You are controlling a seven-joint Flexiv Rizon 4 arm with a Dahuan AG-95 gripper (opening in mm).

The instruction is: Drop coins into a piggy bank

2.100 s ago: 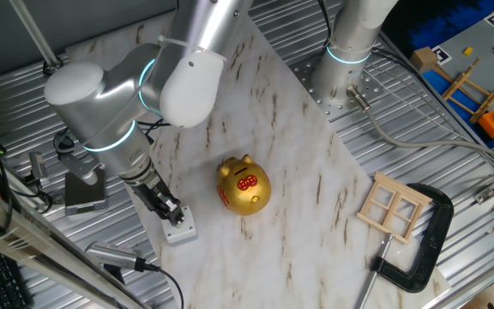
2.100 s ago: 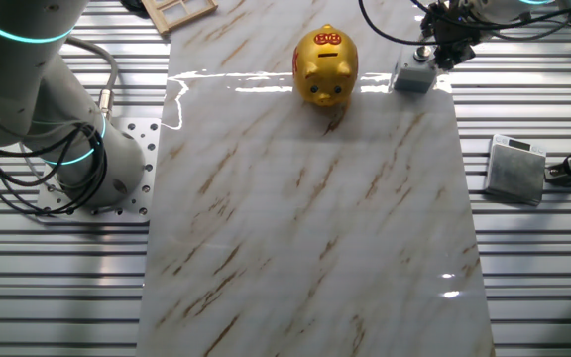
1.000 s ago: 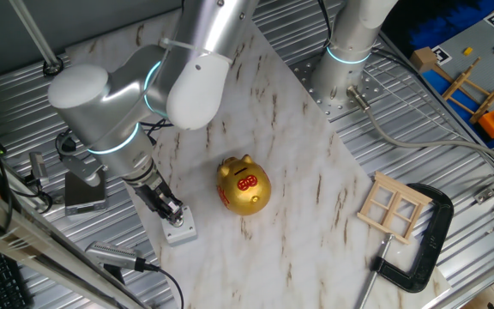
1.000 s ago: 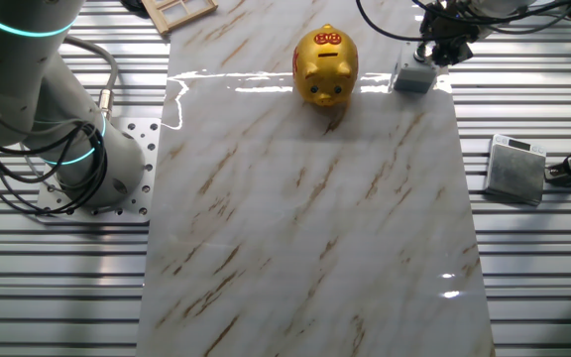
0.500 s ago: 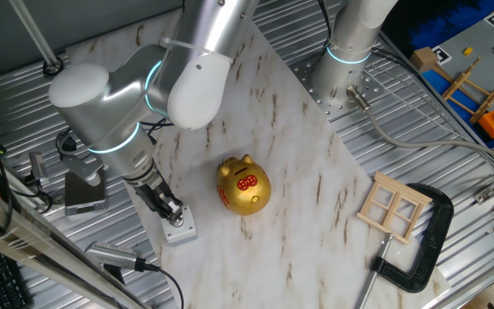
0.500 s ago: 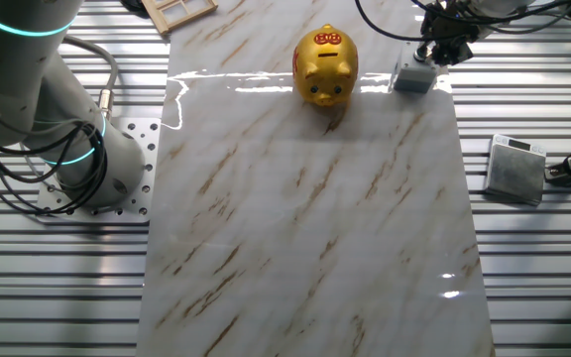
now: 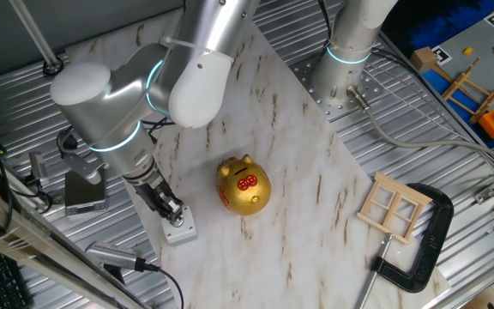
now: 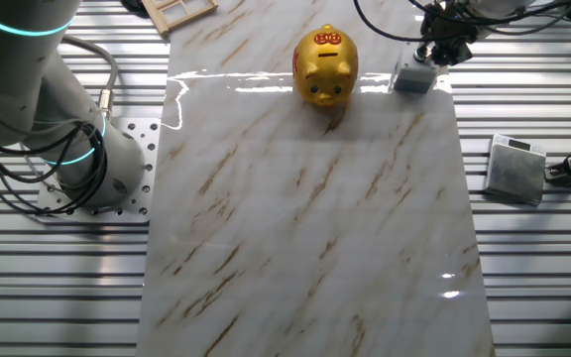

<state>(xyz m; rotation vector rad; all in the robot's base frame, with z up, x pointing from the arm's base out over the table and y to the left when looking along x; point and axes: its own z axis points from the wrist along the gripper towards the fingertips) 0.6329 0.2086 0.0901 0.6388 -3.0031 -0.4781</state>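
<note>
Gold piggy bank point(image 7: 243, 185) stands upright on the marble desk point(image 7: 316, 172); the tool point(image 7: 172, 215) touches a small grey box point(image 7: 181, 230) nearby, its jaw state unclear.

piggy bank point(image 7: 243, 184): shiny gold, with red markings on its back and side — a dark slot shows on top in the other fixed view point(image 8: 326, 64)
marble board point(image 7: 307, 172): white, streaked with brown veins
arm point(image 7: 135, 94): silver-grey shells with glowing teal rings at the joints
gripper point(image 7: 171, 212): black
small box point(image 7: 180, 228): light grey
table point(image 8: 57, 268): ribbed silver metal
clamp point(image 7: 427, 245): black — with a silver screw handle
wooden frame point(image 7: 393, 206): pale, unpainted wood
grey block point(image 8: 515, 169): dull grey, on the ribbed metal
cables point(image 8: 28, 188): black
</note>
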